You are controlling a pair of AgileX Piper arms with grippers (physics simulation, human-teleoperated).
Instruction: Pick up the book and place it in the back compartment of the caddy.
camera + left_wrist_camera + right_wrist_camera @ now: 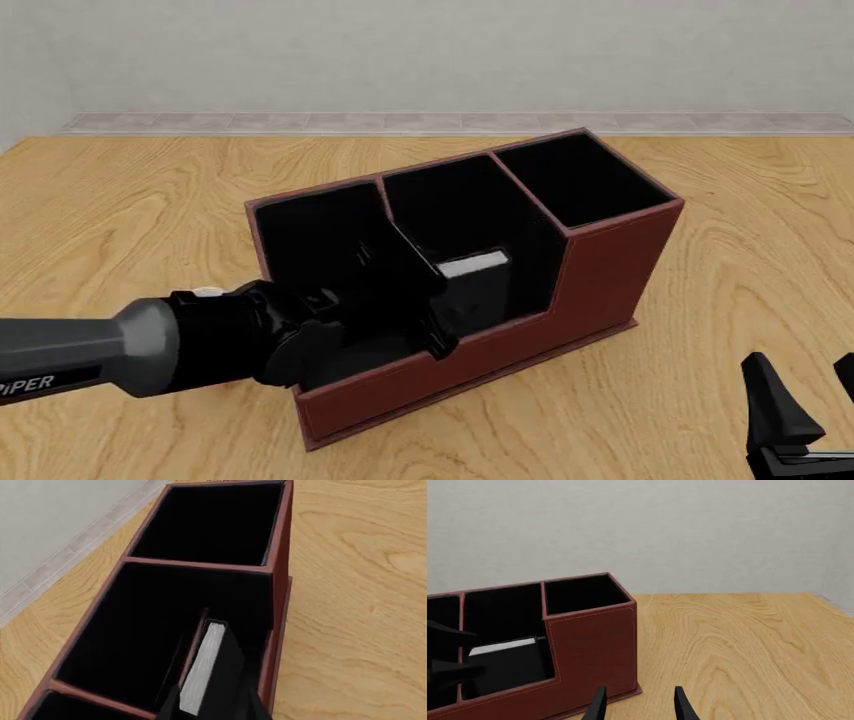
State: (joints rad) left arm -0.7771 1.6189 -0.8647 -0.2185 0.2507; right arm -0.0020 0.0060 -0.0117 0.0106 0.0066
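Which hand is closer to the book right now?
Left. The left hand is inside the caddy, gripping the book. The right hand sits open over the table, off to the caddy's right.

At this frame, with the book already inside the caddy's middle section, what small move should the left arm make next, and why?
Probably open the left tool and let go. The book stands upright with its white page edges up, already down inside the middle section of the caddy behind the cut-down wall, with the tool's fingers on both covers. Whether its lower edge is on the floor is hidden, so a slight lowering first may be safer.
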